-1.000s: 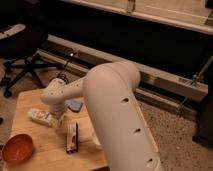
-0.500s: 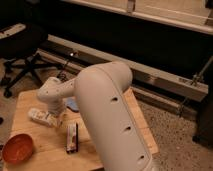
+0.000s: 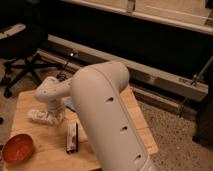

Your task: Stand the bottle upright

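Down on the wooden desk (image 3: 47, 144), the end effector (image 3: 54, 118) hangs at the bottle (image 3: 38, 116).
Whitish plastic cylinder, lying flat; whether it is gripped cannot be told.

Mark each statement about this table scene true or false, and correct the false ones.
1. The bottle lies on its side on the wooden table. True.
2. The gripper is over the orange bowl. False: it is down at the bottle; the bowl sits apart.
3. The black-and-white box lies flat on the table. True.
4. The office chair stands on the table. False: it is on the floor beyond it.
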Controlling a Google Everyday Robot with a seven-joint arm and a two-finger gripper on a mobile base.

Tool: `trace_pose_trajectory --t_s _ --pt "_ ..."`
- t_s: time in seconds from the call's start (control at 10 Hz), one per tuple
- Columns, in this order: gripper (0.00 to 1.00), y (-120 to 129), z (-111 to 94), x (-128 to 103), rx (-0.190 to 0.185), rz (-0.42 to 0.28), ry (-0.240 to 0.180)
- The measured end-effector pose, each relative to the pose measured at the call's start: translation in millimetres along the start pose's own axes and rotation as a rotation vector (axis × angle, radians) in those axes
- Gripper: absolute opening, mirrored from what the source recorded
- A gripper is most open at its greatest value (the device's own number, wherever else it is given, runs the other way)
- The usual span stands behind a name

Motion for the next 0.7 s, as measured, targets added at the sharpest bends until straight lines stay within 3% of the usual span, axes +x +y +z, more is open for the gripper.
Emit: trace_pose_trajectory --t_s 0.4,0.7 --pt "0.43 4 -2 -3 0.002 0.002 0.01" --pt "0.43 0 -15 -4 0.023 0.003 0.014"
